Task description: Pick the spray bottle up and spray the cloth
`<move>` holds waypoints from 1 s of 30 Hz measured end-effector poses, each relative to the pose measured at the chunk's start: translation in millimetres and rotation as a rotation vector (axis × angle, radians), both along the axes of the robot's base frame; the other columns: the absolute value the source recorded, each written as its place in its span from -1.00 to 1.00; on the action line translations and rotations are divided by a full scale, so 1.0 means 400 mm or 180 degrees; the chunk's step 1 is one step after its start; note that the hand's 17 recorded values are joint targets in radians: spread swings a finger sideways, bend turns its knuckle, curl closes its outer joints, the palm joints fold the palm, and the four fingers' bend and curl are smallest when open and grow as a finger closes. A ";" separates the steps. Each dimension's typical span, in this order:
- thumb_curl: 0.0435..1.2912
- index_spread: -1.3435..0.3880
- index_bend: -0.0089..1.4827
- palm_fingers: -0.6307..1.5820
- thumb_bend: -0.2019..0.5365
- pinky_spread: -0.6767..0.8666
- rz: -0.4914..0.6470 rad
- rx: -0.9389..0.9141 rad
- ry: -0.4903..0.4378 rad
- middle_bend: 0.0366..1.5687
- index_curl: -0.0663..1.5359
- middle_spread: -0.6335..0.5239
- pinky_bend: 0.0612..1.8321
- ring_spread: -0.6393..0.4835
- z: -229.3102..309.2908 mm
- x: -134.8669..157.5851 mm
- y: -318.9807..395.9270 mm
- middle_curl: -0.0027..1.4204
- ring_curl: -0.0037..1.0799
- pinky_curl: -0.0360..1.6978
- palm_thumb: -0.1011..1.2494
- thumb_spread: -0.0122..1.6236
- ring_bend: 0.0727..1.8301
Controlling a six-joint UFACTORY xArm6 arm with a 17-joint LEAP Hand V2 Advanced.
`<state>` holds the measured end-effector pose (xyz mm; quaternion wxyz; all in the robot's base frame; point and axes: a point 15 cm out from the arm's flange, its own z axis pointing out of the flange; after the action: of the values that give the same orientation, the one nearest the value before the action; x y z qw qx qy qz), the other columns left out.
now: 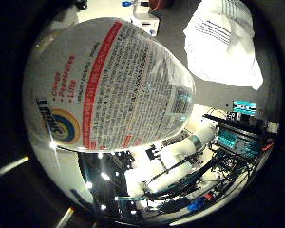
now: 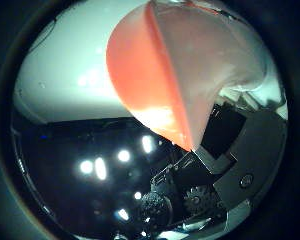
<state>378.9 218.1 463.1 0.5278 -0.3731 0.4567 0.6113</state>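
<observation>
Spray bottle [image 1: 109, 85] is filling your palm view, yet you cannot tell whether the hand [image 2: 230, 175] is gripping it. If it is sitting loose, it risks slipping before reaching the cloth [image 1: 223, 42].

White printed spray bottle [image 1: 104, 85] close against the palm, seemingly orange-topped; white cloth [image 1: 223, 42] well apart.
</observation>
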 end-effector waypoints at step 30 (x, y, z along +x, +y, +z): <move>0.67 0.24 0.54 0.68 -0.50 -0.52 -0.0058 -0.0303 -0.0044 0.68 -0.12 -0.22 0.34 -0.23 -0.117 0.090 -0.040 -0.06 0.03 -0.10 0.68 -0.38 0.57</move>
<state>415.0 202.2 416.4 0.5182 -0.3978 0.4850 0.5814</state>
